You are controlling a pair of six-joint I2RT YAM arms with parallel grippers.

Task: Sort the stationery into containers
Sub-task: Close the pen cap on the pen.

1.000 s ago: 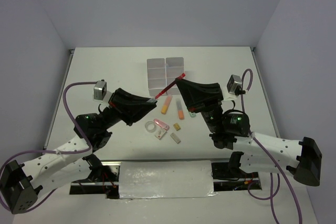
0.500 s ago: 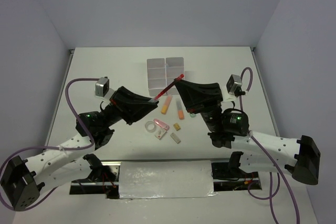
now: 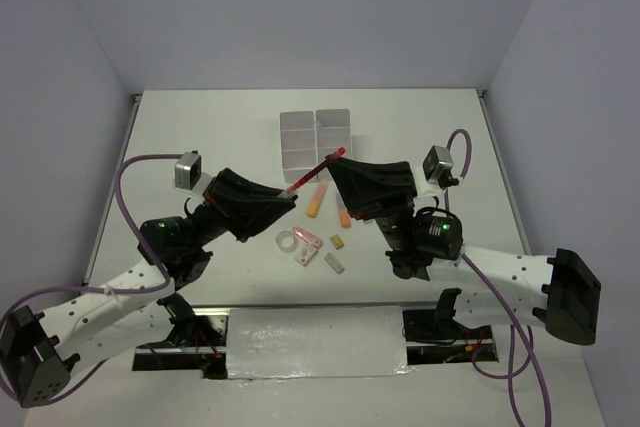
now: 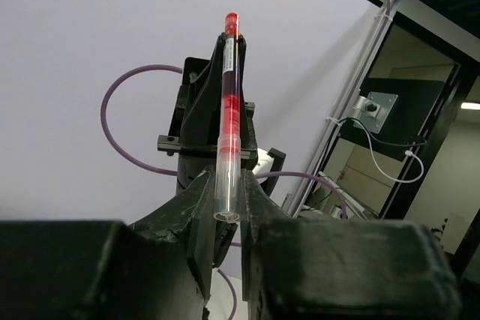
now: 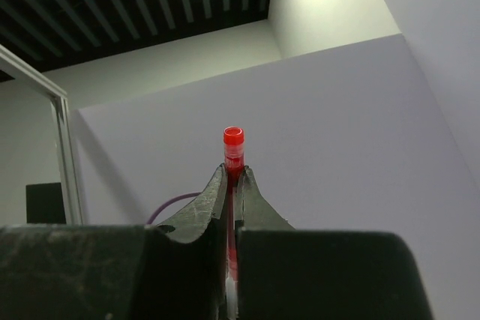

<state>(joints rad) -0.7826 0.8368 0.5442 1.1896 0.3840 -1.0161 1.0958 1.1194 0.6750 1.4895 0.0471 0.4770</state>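
Clamping the red pen (image 3: 314, 172) aloft near the containers (image 3: 316, 112): clear end in left end effector (image 3: 289, 193), capped end in right end effector (image 3: 336, 159).

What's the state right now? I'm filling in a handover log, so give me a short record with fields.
held item: red pen, up in the air
left gripper: shut on the pen's clear end
right gripper: shut on the pen near its red cap
boxes: on the table, beyond the pen
loose items: highlighters, tape ring, erasers on the table
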